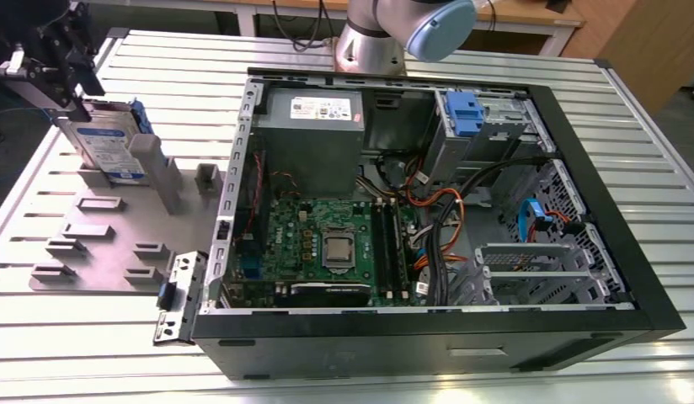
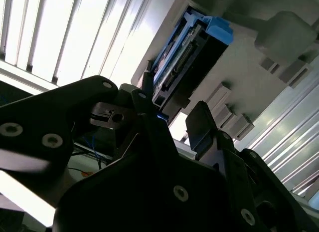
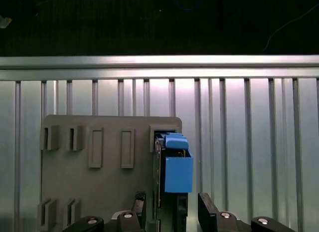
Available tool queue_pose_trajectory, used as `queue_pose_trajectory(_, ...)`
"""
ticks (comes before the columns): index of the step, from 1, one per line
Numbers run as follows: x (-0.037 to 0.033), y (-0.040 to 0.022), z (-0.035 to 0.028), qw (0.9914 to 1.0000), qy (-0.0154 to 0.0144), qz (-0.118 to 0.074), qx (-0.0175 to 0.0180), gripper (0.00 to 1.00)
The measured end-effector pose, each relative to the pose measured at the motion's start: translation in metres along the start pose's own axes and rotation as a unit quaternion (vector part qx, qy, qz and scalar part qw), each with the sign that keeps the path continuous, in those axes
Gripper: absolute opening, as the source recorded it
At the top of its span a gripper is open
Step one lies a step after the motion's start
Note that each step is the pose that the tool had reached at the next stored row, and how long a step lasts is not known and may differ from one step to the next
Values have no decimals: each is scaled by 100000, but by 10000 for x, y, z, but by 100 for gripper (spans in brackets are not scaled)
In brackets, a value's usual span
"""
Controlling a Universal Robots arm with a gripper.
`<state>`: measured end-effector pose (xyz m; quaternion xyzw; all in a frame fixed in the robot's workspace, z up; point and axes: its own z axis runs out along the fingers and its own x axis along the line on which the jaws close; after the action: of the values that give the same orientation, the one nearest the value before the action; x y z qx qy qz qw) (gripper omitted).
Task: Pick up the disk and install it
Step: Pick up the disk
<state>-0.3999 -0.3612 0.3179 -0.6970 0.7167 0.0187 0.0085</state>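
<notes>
The disk (image 1: 105, 145) stands on edge in a slot of the grey holder plate (image 1: 100, 244), at the exterior view's left beside the open computer case. It is silver with a blue-and-white label and a blue caddy frame (image 3: 175, 173). My gripper (image 1: 77, 84) hangs just over its upper end. In both wrist views the two black fingers (image 3: 207, 210) flank the disk's end with gaps on each side, so the gripper (image 3: 172, 212) is open. The disk's connector edge (image 2: 174, 72) runs away from the gripper (image 2: 172, 115).
The open computer case (image 1: 616, 252) lies on the slatted metal table (image 1: 88, 353). Inside it are a grey power supply (image 1: 313, 118), a blue-handled caddy (image 1: 465, 114), a motherboard (image 1: 324, 244) and cables (image 1: 448, 219). The arm's base (image 1: 381, 34) stands behind the case.
</notes>
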Motion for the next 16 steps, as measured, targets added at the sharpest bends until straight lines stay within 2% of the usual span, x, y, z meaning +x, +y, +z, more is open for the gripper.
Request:
queue_pose_trajectory(5, 2, -1, 53, 100000, -131, -187, -14, 53)
queue_pose_trajectory(16, 6, -3, 157, 100000, -183, -191, -18, 53)
